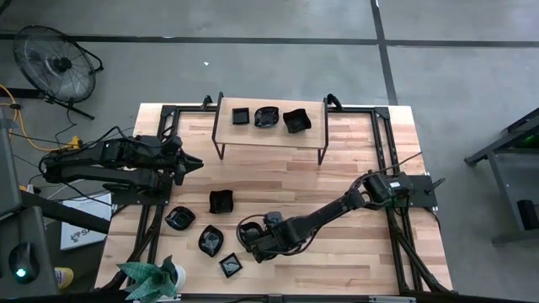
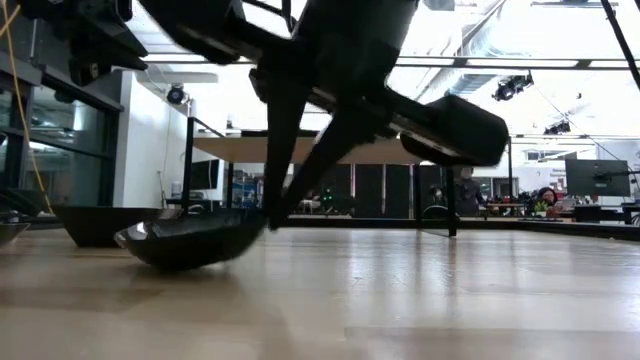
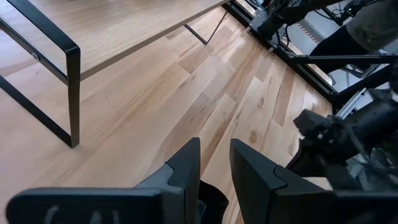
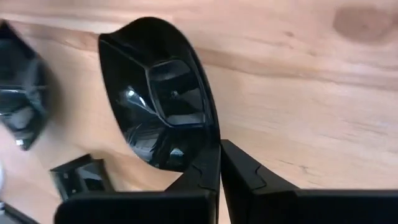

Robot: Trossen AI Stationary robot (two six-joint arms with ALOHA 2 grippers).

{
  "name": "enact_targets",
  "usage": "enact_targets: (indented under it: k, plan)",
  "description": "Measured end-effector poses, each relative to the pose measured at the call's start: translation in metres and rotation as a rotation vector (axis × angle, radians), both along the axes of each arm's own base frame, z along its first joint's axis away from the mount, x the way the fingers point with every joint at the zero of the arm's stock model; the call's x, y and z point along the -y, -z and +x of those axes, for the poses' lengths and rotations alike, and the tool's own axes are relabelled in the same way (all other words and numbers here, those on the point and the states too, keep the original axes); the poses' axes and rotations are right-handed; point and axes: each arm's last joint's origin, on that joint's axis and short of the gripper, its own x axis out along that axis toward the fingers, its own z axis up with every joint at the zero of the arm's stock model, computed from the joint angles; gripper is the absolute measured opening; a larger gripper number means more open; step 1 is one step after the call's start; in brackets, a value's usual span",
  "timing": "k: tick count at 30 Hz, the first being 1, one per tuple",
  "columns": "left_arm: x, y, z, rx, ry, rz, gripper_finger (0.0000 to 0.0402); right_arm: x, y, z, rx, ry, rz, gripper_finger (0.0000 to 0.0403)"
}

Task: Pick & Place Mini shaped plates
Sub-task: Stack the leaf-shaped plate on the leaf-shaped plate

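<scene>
A glossy black mini shaped plate (image 4: pixel 161 106), oval with a deep well, lies near the table's front middle (image 1: pixel 250 229), and my right gripper (image 4: pixel 219 149) is shut on it. In the low view this plate (image 2: pixel 185 242) sits tilted on the wood under the gripper (image 2: pixel 272 218). Several other plates lie to its left (image 1: pixel 221 200) (image 1: pixel 179 219) (image 1: pixel 210 241) (image 1: pixel 231 266). Three more stand on a raised shelf (image 1: pixel 244 135) at the back. My left gripper (image 1: pixel 189 164) (image 3: pixel 214 165) hovers open at the left, holding nothing. My right gripper pinches the plate's rim (image 4: pixel 214 127) between its two fingers (image 4: pixel 202 171), one on the inner side of the wall and one outside. The fingers slant down from above, coming from the table's right. The plate's underside (image 2: pixel 180 262) rests on the table, and the plate is tilted.
The shelf's dark metal legs (image 1: pixel 221 151) (image 1: pixel 321 157) stand on the table behind the work area. A green plant (image 1: pixel 152 278) sits at the near left corner. Bare wood lies to the right of the held plate (image 1: pixel 354 252).
</scene>
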Motion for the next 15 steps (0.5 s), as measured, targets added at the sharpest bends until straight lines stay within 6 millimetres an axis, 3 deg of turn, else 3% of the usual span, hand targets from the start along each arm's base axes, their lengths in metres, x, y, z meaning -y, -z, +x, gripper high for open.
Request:
enact_targets:
  k: [15]
  plan:
    - [0.001, 0.000, 0.000, 0.001, 0.020, -0.011, 0.0085, 0.050, -0.076, -0.004, 0.137, -0.033, -0.203, 0.0000]
